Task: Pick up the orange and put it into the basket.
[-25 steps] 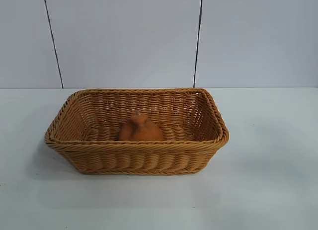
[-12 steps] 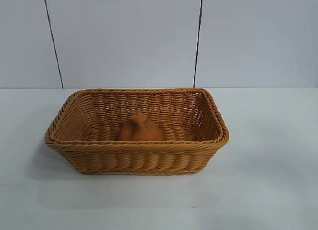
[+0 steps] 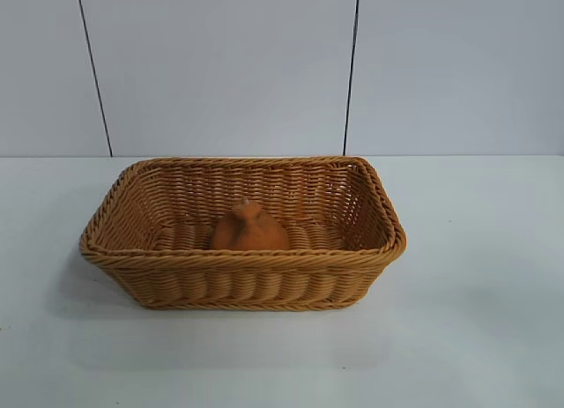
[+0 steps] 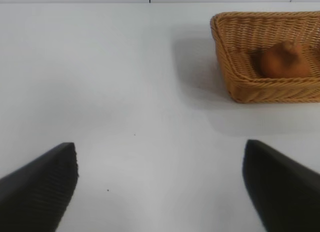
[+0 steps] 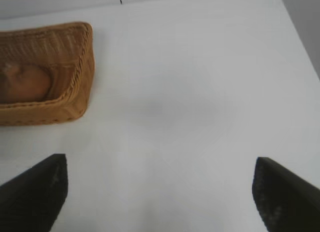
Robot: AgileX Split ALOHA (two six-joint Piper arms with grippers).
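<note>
The dull orange-brown, lumpy orange (image 3: 249,230) lies inside the golden-tan wicker basket (image 3: 242,260), near its front wall, knobbed neck up. Both wrist views show it there too: the orange (image 4: 283,60) in the basket (image 4: 235,66), and the orange (image 5: 24,82) in the basket (image 5: 80,66). My left gripper (image 4: 160,157) is open over bare table, well away from the basket, with nothing between its fingers. My right gripper (image 5: 160,169) is also open and empty over bare table on the basket's other side. Neither arm appears in the exterior view.
The white table (image 3: 476,337) stretches all around the basket. A pale panelled wall (image 3: 220,64) with dark seams stands behind it.
</note>
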